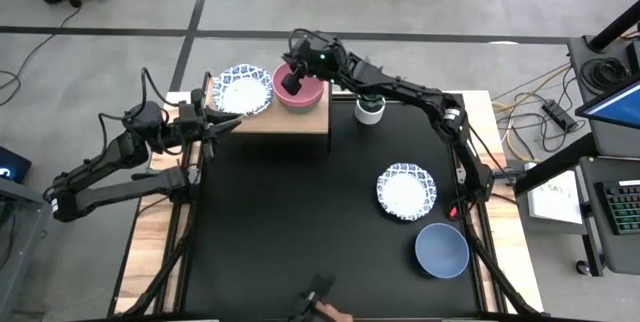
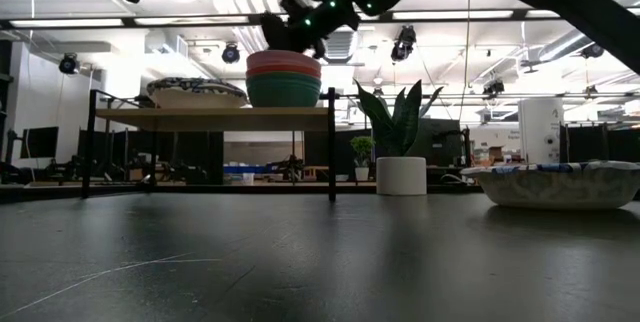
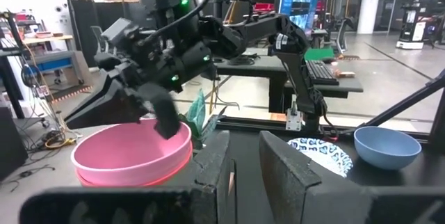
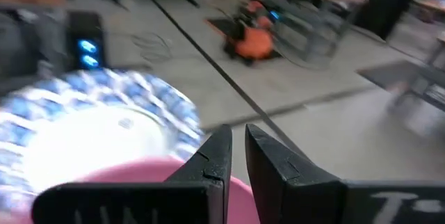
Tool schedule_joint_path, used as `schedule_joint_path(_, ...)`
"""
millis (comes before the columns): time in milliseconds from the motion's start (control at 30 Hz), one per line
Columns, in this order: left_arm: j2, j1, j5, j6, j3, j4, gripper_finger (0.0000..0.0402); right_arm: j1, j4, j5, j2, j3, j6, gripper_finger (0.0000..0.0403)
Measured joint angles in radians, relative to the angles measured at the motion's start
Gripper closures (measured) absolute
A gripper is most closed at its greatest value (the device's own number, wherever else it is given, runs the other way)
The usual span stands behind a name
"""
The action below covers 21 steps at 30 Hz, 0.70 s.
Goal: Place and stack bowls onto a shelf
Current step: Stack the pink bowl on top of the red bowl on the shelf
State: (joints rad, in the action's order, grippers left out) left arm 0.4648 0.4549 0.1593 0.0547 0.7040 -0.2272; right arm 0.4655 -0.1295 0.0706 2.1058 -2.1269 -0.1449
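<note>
A small white plant pot point(image 1: 369, 111) with stiff green leaves stands on the black table point(image 1: 300, 222) just beside the shelf point(image 1: 285, 120), under the right arm's forearm. Further toward the table's right side lie a shallow patterned bowl point(image 1: 406, 190) and, near the front corner, a grey-blue bowl point(image 1: 442, 249), the two close together but apart.

The shelf, a light-wood board on thin dark legs, sits at the table's far edge. It is full across its width: a white bowl with a blue rim point(image 1: 245, 89) on the left half, a stack on the right with a pink bowl point(image 1: 300, 91) on top. In the low view a red bowl point(image 2: 284, 68) and a green bowl point(image 2: 284, 90) show beneath the pink rim. The middle of the table is open.

The right gripper point(image 1: 291, 80) reaches over the pink bowl, its fingers drawn nearly together with only a thin slit between them, holding nothing. The left gripper point(image 1: 224, 120) waits at the shelf's left end, beside the blue-rimmed bowl, fingers close together with a narrow gap.
</note>
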Motion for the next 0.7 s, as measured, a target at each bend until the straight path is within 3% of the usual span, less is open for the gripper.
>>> schedule_joint_path(167,0.000,0.000,0.000,0.017,0.000,-0.001,0.0342,-0.041,0.038,-0.083,0.005,0.000,0.015,0.0369)
schedule_joint_path(700,-0.003,0.000,0.000,0.033,0.000,-0.013,0.0342,-0.095,0.032,-0.086,0.057,0.004,0.029,0.0370)
